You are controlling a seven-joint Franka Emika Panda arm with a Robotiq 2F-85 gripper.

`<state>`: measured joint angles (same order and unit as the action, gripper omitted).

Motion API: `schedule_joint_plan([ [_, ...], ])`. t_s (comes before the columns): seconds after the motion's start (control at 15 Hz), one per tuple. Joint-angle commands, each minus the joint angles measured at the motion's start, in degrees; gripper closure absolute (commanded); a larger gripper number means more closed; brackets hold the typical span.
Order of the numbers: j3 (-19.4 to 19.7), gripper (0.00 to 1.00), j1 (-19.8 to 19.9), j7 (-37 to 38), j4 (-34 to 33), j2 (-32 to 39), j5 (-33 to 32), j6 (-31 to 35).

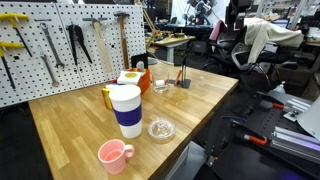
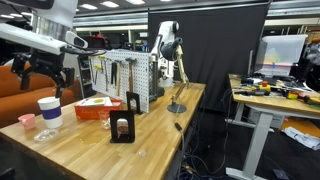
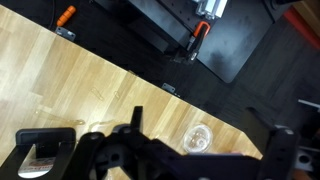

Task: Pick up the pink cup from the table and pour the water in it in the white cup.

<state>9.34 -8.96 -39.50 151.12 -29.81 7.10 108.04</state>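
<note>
In an exterior view: pink cup [image 1: 114, 155] upright on table [image 1: 200, 95], near white cup [image 1: 126, 110], not touching. In an exterior view: gripper [image 2: 42, 78] hangs up over both cups, jaws spread wide, nothing held. Pink cup [image 2: 26, 121] sits below it, well apart; white cup [image 2: 48, 112] almost straight under. Wrist view: jaws wide, clear glass dish [image 3: 198, 137] on the table btwn them.

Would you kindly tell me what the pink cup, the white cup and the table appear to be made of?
The pink cup: probably ceramic or plastic, smooth and opaque. The white cup: likely plastic or ceramic, smooth, with a dark-blue band. The table: wood, showing light butcher-block strips.
</note>
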Motion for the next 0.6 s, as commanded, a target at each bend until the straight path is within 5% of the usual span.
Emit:
schedule_joint_plan([
  [0.0, -1.09, 0.0, 1.07, -0.41, -0.12, 0.09, 0.47, -0.24],
  [0.27, -1.35, 0.0, -2.87, -6.48, 1.53, -0.13, 5.93, 1.66],
  [0.53, -8.69, 0.0, -10.23, -10.38, 1.79, 1.88, 9.56, 1.14],
])
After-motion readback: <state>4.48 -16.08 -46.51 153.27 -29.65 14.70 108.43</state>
